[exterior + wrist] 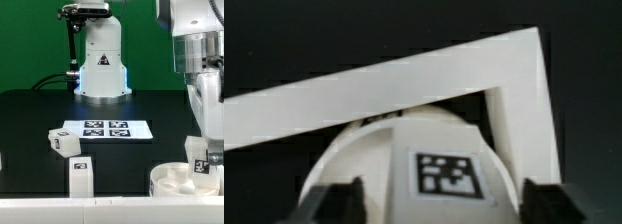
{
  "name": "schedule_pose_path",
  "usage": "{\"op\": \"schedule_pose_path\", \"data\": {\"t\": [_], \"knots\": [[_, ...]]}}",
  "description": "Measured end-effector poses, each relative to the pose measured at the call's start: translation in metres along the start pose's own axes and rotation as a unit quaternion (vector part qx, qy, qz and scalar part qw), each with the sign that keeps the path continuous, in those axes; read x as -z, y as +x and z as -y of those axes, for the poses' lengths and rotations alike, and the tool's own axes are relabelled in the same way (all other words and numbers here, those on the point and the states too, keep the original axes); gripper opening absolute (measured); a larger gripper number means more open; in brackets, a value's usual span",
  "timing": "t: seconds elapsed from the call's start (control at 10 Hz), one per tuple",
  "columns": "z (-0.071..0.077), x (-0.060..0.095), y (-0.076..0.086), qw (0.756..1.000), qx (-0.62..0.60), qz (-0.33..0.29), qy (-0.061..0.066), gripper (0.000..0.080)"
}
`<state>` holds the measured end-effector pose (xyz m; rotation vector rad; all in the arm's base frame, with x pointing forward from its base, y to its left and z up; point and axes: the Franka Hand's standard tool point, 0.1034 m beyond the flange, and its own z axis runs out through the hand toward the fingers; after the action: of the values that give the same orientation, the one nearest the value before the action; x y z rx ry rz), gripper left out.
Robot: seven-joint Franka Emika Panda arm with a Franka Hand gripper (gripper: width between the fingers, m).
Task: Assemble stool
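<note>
The round white seat (176, 184) lies at the front on the exterior view's right. A white stool leg (198, 157) with a marker tag stands upright on it. My gripper (205, 143) comes down from above and is opening around this leg. In the wrist view the tagged leg (423, 160) is between my gripper's (441, 203) dark fingers (342, 203), which are at its two sides. Two more tagged legs lie loose on the black table, one (65, 141) left of the marker board and one (80, 173) nearer the front.
The marker board (106, 129) lies flat mid-table. The robot's white base (101, 62) stands at the back with cables beside it. A white right-angled frame edge (491, 75) runs behind the upright leg in the wrist view. The table's front edge (60, 205) is white.
</note>
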<state>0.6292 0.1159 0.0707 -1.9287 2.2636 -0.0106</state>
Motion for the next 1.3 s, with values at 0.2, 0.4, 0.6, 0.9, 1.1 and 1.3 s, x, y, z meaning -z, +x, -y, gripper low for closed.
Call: {"op": "schedule_pose_path", "data": {"t": [0.2,0.4,0.6,0.9,1.1,1.3], "knots": [[0.004,0.008,0.001,0.993,0.115,0.006,0.006,0.0633],[0.006,0.022,-0.004,0.964,0.267,0.009,0.009,0.0648],[0.005,0.02,-0.003,0.947,0.321,0.009,0.008,0.0649],[0.004,0.022,-0.004,0.904,0.428,0.007,0.006,0.0649],[0.001,0.036,-0.009,0.849,0.528,0.006,-0.002,0.0649],[-0.002,0.035,-0.006,0.75,0.661,-0.003,-0.022,0.0649]]}}
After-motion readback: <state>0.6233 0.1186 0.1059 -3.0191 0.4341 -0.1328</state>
